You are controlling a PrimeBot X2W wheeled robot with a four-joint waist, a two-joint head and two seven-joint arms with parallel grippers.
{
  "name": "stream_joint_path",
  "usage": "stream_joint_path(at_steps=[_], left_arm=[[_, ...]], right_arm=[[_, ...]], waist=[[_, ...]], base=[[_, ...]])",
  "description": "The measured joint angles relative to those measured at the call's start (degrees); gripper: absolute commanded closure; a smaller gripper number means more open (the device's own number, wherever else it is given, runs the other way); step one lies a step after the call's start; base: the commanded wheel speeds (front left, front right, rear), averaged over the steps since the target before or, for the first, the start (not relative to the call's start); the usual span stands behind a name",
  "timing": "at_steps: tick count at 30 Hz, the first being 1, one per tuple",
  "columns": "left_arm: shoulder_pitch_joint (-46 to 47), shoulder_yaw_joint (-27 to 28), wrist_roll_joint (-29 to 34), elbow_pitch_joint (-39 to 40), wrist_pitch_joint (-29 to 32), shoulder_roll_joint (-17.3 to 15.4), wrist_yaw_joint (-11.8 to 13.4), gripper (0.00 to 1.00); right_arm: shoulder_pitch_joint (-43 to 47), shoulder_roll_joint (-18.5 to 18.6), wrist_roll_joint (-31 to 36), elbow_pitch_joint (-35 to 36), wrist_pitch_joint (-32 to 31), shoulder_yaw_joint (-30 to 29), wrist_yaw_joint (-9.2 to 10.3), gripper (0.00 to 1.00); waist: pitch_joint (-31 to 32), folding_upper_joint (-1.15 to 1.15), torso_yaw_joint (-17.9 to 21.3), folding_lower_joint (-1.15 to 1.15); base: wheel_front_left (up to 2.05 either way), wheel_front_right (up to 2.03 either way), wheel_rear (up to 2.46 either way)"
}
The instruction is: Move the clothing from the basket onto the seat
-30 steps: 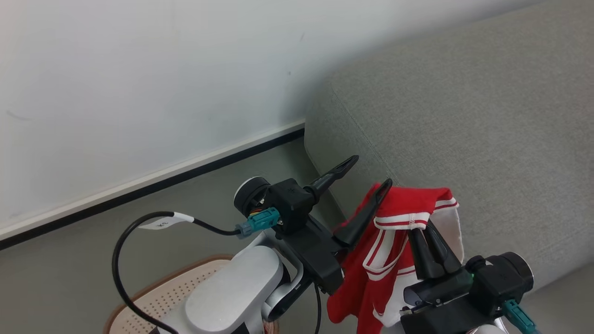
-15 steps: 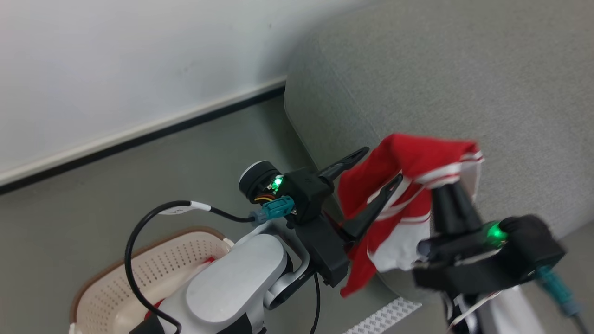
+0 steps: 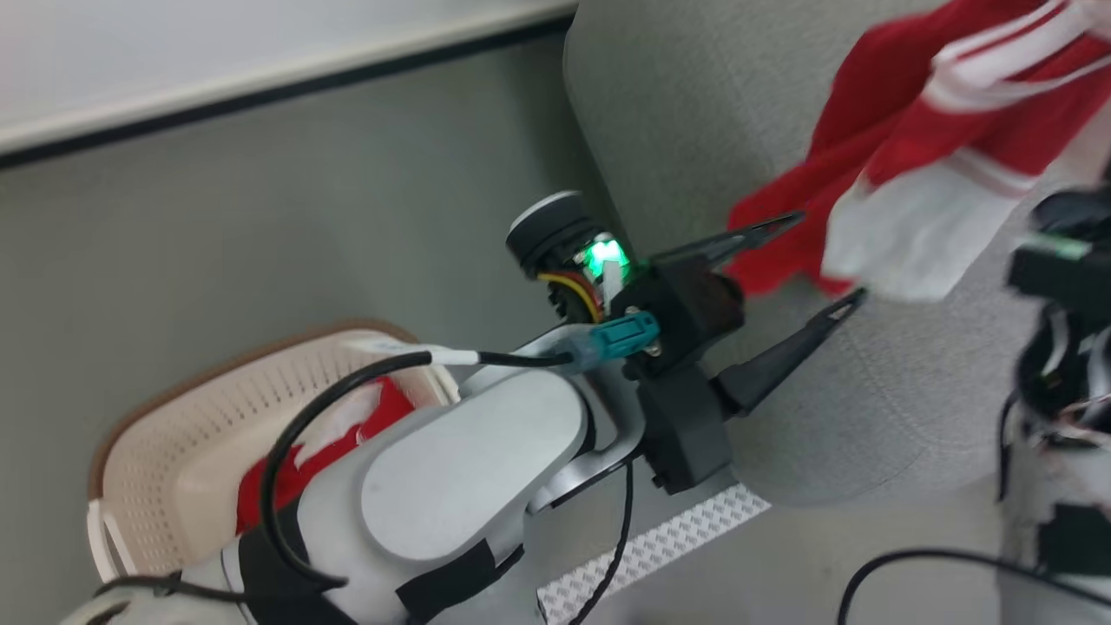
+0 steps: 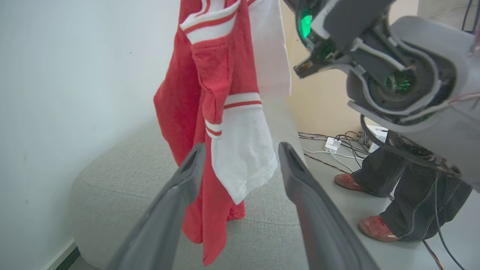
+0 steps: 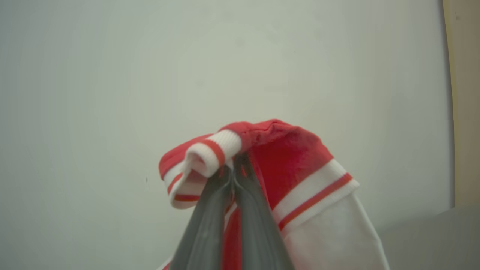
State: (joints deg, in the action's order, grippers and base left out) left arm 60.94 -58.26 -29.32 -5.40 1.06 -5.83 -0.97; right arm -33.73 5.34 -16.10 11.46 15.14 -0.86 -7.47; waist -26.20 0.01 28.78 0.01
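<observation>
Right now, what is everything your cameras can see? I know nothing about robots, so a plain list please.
grey woven-fabric sofa seat: one, grey, against the white wall
cream plastic laundry basket with small holes and a brown rim: one, cream, on the floor beside the seat
red soft fabric garment with white panels: one, red and white, hanging from the right gripper by the seat
second red and white garment: one, lying in the basket
white patterned strip: one, on the floor at the seat's foot
person's legs: two, dark jeans, reddish shoes, standing past the seat
left gripper: one, dark, open, empty, next to the hanging garment
right gripper: one, dark, shut on the hanging garment's striped edge
</observation>
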Motion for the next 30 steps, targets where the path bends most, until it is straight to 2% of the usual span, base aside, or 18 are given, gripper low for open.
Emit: stream_joint_path(at_steps=[10, 16, 21, 22, 30], left_arm=[[6.1, -1.9, 1.2, 4.2, 5.3, 0.7, -1.2, 0.0], [9.5, -2.7, 1.8, 6.3, 7.6, 1.1, -1.9, 0.0], [11.0, -3.1, 2.2, 7.1, 8.6, 1.2, -2.1, 0.0], [11.3, -3.4, 2.2, 7.6, 9.1, 1.3, -2.2, 0.0], [11.9, -4.4, 2.2, 8.7, 10.6, 1.2, -2.3, 0.0]], right_arm=[[-14.8, 7.1, -2.5, -2.8, 0.0, -10.1, 0.0, 1.0], [-21.3, 13.4, 0.1, -5.4, 0.0, -14.3, 0.0, 1.0], [-23.8, 17.1, 1.0, -7.9, 0.0, -17.1, -0.01, 1.0], [-24.3, 18.5, 2.1, -9.1, 0.0, -19.1, -0.01, 1.0], [-24.5, 20.9, 2.9, -12.7, 0.0, -26.7, -0.01, 1.0]], waist=[[-10.5, 0.0, -1.7, 0.0], [-15.7, 0.0, -2.4, 0.0], [-18.2, 0.0, -2.6, 0.0], [-19.1, 0.0, -2.6, 0.0], [-21.1, 0.0, -2.4, -0.01]], base=[[0.0, 0.0, 0.0], [0.0, 0.0, 0.0], [0.0, 0.0, 0.0], [0.0, 0.0, 0.0], [0.0, 0.0, 0.0]])
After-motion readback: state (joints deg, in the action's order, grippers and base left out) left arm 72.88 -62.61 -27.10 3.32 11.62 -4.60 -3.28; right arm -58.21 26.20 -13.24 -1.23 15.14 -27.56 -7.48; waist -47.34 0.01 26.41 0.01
